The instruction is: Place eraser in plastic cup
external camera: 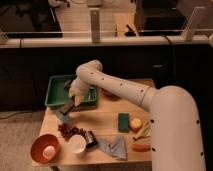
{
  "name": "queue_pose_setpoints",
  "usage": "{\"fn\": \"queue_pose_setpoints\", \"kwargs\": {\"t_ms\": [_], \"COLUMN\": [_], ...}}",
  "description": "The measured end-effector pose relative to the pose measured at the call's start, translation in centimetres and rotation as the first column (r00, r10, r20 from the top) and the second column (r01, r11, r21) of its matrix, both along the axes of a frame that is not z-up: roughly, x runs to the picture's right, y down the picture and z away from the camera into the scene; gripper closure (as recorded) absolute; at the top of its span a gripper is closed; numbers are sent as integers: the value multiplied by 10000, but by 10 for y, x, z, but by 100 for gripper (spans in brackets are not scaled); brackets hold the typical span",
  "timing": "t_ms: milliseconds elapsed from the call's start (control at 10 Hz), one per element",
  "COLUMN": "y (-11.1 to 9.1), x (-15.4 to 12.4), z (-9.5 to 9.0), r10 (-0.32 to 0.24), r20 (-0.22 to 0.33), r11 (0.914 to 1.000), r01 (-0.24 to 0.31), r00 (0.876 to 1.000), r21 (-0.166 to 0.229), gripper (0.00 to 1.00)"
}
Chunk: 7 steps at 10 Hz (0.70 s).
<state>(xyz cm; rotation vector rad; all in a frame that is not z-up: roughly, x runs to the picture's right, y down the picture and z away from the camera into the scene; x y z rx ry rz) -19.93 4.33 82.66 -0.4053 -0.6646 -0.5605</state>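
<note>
The eraser, a small dark flat block, sat left of centre in the frame, gripped in the hand and tilted, raised off the bench just below the front lip of the green tray. The hand was clenched on it, reaching down from the pale arm that swept in from the big rounded shoulder at lower right. Right under the eraser, touching or nearly so, a small light-blue shape — most likely the plastic cup — stood at the bench's left side, though its rim could not be made out.

Further out, along the lower left: a cluster of dark red grapes, a dark shiny can, a white bowl, and an orange-red bowl holding something pale. A blue-grey cloth lay lower centre; a green sponge, a round yellow fruit and a banana lay to its right.

The risks, as I judged them: the block hung slanted, so on release it could catch the cup's rim and tip the light tumbler over, or slide off onto the bench. A descent slightly off-centre would knock the cup toward the bench's left edge.
</note>
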Motion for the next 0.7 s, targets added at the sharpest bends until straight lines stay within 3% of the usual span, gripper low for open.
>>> {"fn": "queue_pose_setpoints", "kwargs": {"t_ms": [400,700], "y": [3,9], "x": [-29,-34], "z": [0,8], "r10": [-515,-881], "r20": [-271,-466], "r11": [9985,9956], "r01": [509,865], "r00": [9983,9950], "r21": [-218,-361], "gripper": [97,68]}}
